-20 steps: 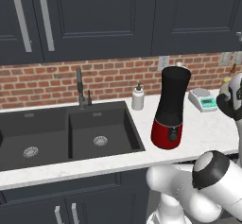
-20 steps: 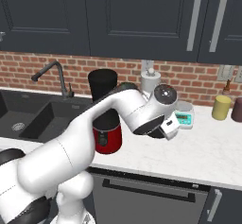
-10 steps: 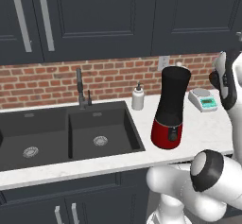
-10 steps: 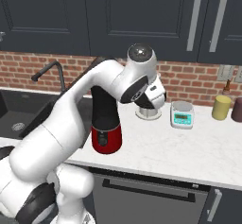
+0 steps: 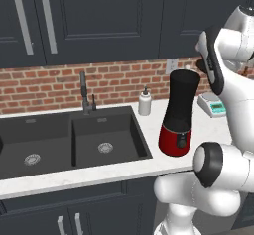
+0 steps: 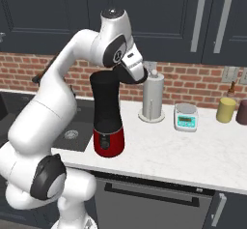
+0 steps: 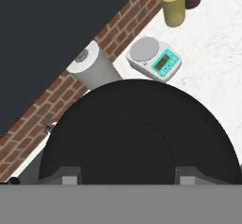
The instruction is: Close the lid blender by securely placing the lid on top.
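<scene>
Above blender [image 7: 137, 138], fingers [image 7: 71, 176] (perhaps apart)

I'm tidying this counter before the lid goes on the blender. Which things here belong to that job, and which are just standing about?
Belongs to the job:
blender
gripper, just above the blender's top

Just standing about:
kitchen scale
paper towel roll
white pump bottle
yellow cup
sink
faucet
</scene>
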### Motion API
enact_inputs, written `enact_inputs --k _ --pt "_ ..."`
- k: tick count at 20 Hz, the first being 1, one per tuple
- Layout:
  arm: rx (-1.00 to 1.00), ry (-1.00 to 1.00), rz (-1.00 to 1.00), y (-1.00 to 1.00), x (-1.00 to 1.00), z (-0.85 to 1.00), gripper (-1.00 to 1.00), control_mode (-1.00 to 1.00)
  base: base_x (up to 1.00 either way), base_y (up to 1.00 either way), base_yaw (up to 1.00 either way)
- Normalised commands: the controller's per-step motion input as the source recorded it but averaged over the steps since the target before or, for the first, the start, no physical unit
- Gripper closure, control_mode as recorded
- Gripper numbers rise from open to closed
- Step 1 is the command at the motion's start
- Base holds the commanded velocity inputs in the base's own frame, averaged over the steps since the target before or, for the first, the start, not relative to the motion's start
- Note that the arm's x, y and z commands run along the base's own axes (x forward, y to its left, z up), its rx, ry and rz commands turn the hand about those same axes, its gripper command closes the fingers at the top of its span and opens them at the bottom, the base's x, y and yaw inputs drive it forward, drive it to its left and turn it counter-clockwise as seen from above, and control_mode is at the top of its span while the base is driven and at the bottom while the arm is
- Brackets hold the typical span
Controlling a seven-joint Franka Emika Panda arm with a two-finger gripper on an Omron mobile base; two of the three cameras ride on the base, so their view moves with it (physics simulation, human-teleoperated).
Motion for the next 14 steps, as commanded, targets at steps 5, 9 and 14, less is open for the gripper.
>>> enact_inputs --k 5,9,14 --pt "0.0 0.01 0.03 0.63 0.2 0.02 1.0 -1.0 0.0 0.0 0.0" --pt "0.0 0.0 0.0 0.49 0.24 -0.11 1.0 -1.0 0.0 0.0 0.0" --pt "0.0 0.0 0.0 0.48 0.41 -0.15 1.0 -1.0 0.0 0.0 0.0"
